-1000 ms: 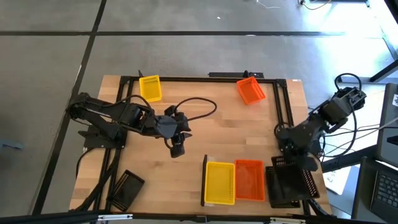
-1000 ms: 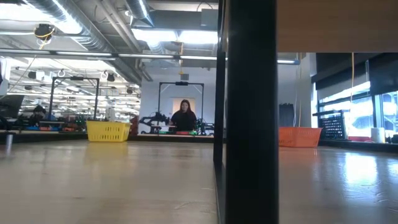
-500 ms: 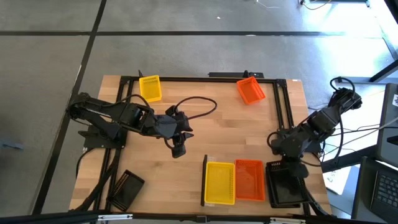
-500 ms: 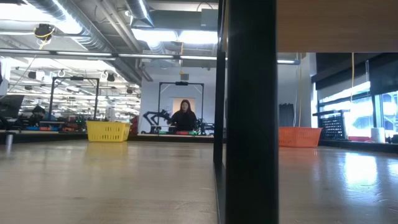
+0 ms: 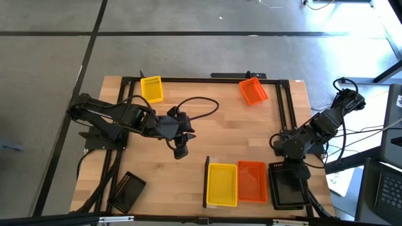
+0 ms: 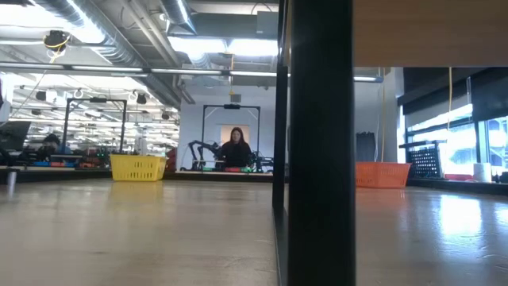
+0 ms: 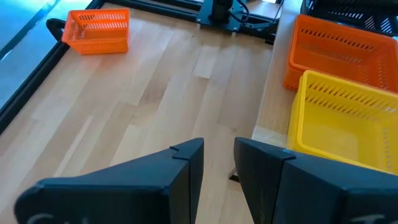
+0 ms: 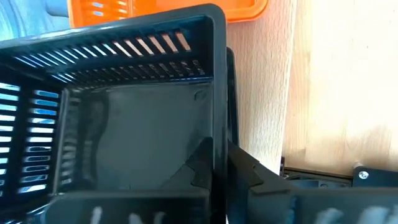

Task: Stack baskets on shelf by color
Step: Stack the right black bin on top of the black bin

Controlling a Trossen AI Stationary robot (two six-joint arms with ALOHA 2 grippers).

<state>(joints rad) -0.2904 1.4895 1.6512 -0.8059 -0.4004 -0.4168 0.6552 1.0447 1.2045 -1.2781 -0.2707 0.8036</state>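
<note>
R gripper clamped on black basket rim (shelf end), L gripper apart mid-table.

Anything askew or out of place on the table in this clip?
Three baskets lie off the shelf: a black one skewed at the near left corner, an orange one turned at the far edge, and a yellow one beside the frame there.

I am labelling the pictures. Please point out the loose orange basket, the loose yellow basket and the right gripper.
loose orange basket [image 5: 254,91], high view, its inside.
loose yellow basket [image 5: 151,88], high view, its inside.
right gripper [image 5: 290,164], high view, at its fingers.
</note>
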